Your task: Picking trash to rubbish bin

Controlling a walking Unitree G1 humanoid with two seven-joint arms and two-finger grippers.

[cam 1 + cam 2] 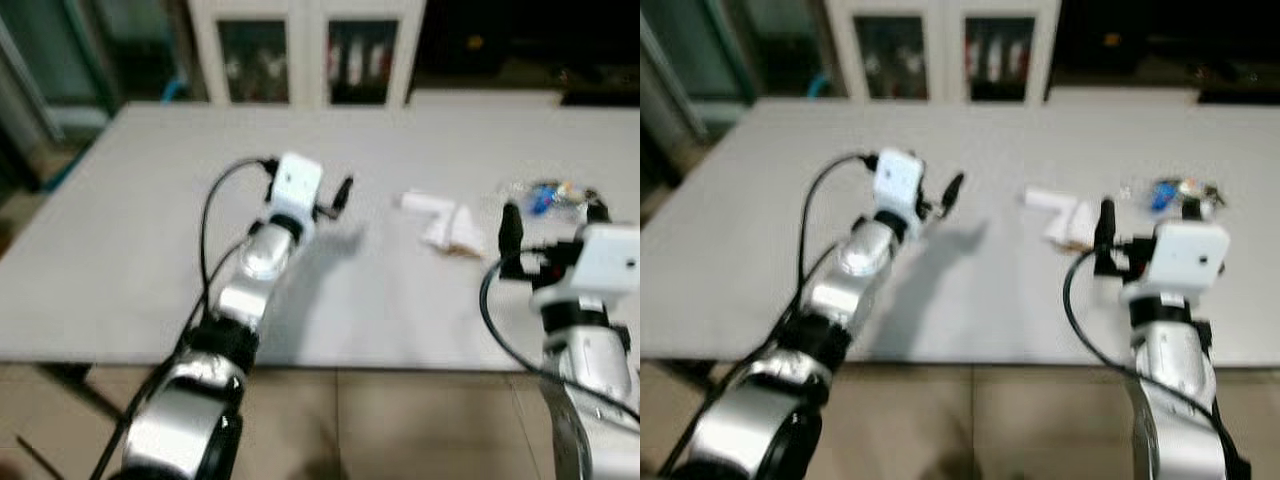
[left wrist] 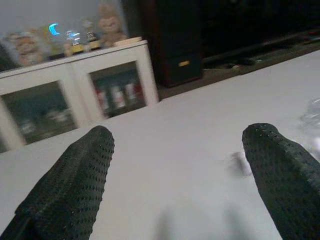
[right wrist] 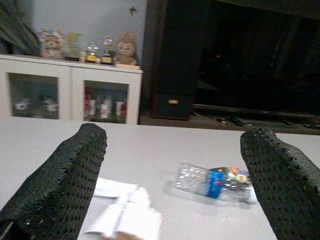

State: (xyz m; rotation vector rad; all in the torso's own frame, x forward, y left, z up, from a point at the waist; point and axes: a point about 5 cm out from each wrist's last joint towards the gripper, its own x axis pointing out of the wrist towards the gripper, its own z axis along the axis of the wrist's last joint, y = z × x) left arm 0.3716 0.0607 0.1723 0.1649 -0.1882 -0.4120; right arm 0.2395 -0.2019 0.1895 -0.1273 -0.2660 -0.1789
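We find the grey table point(image 1: 120, 250) bare across its whole left half and along its near edge, so the left gripper point(image 2: 180, 165), its fingers spread wide, has open surface ahead of it. Ahead of the right gripper point(image 3: 175, 170) (fingers likewise apart) lie crumpled white paper point(image 1: 445, 222) and, just beyond it to the right, a crushed clear bottle point(image 3: 216, 182), with a narrow gap of table between them. Past the table's far edge stands a white cabinet point(image 1: 305, 50), well apart from both arms
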